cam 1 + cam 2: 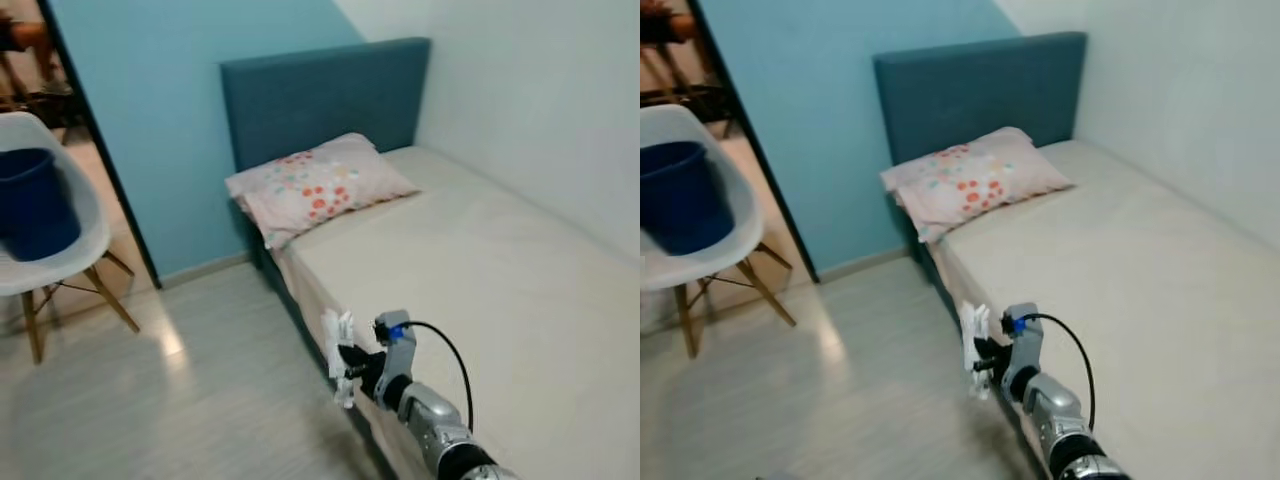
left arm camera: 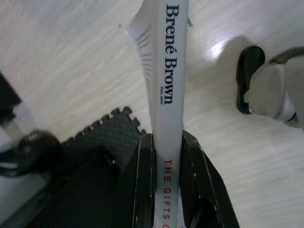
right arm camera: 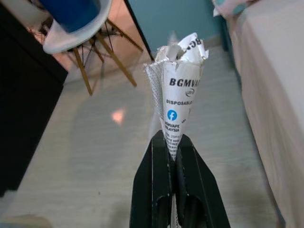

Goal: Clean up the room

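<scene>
The right gripper [image 1: 352,365], low centre, pinches a crumpled wrapper [image 3: 178,99]; the left gripper [image 2: 167,156] clamps a book [image 2: 166,71]. Both grips should hold firm till the blue bin [image 1: 35,200], upper left.

Right gripper [image 3: 174,156] jaws pinching crumpled printed wrapper [image 3: 177,102], white chair [image 3: 76,35] beyond

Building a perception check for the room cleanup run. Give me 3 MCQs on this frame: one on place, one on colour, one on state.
1. Where is the blue bucket?
A. on the bed
B. on the white chair
C. on the floor

2. What colour is the headboard?
A. teal
B. red
C. white

3. What is the right gripper doing?
A. hanging open
B. gripping the pillow
C. shut on a crumpled printed wrapper

Answers:
1 B, the bucket sits in the chair's seat.
2 A, it is a teal panel behind the floral pillow.
3 C, the right wrist view has both fingers pinching the wrapper's lower end.
</scene>
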Controlling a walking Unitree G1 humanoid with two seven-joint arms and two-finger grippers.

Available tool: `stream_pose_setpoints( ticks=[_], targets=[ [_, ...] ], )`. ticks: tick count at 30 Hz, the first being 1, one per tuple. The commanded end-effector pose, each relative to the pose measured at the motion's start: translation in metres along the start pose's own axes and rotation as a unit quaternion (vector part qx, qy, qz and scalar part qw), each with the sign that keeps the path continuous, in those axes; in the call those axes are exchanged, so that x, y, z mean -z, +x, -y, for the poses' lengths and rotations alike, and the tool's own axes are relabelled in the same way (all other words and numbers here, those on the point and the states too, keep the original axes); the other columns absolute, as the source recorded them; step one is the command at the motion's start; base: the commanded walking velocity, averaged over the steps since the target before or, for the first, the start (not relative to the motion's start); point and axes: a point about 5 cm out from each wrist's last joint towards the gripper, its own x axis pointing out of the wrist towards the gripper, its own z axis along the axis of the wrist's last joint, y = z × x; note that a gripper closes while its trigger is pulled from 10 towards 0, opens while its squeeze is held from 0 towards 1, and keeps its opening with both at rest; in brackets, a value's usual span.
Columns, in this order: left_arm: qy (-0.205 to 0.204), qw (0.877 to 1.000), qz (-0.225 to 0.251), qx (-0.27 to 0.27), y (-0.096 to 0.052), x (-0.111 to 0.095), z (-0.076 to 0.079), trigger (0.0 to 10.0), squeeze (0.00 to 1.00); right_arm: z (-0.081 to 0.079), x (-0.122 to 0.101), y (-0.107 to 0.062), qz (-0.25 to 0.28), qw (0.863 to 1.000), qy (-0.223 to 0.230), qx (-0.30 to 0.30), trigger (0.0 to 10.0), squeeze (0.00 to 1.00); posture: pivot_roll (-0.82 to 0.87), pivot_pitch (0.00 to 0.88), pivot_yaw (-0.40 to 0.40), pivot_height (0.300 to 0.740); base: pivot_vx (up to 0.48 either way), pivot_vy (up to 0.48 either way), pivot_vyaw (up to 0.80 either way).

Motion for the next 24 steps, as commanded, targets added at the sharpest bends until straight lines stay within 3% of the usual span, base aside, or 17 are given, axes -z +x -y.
stream_pose_setpoints(
  ticks=[1, 21, 24],
  targets=[
    [0.004, 1.000, 0.002, -0.005, 0.0003, -0.0017, -0.0050, 10.0, 0.00, -0.0024, 0.0003, 0.0011, 0.001, 1.000, -0.001, -0.003, 10.0, 0.00, -0.13, 0.000, -0.006, 0.740, 0.311, 0.000, 0.76],
    [0.006, 1.000, 0.003, -0.008, 0.0000, 0.0006, -0.0090, 10.0, 0.00, -0.0059, -0.0017, 0.0039, 0.002, 1.000, -0.005, -0.014, 10.0, 0.00, -0.12, 0.000, -0.008, 0.740, 0.253, 0.000, 0.76],
    [-0.008, 1.000, 0.015, -0.011, 0.0006, -0.0066, -0.0075, 10.0, 0.00, -0.0095, -0.0049, 0.0062, 0.005, 0.999, -0.011, -0.031, 10.0, 0.00, -0.12, 0.000, -0.007, 0.740, 0.361, 0.000, 0.50]
  ],
)
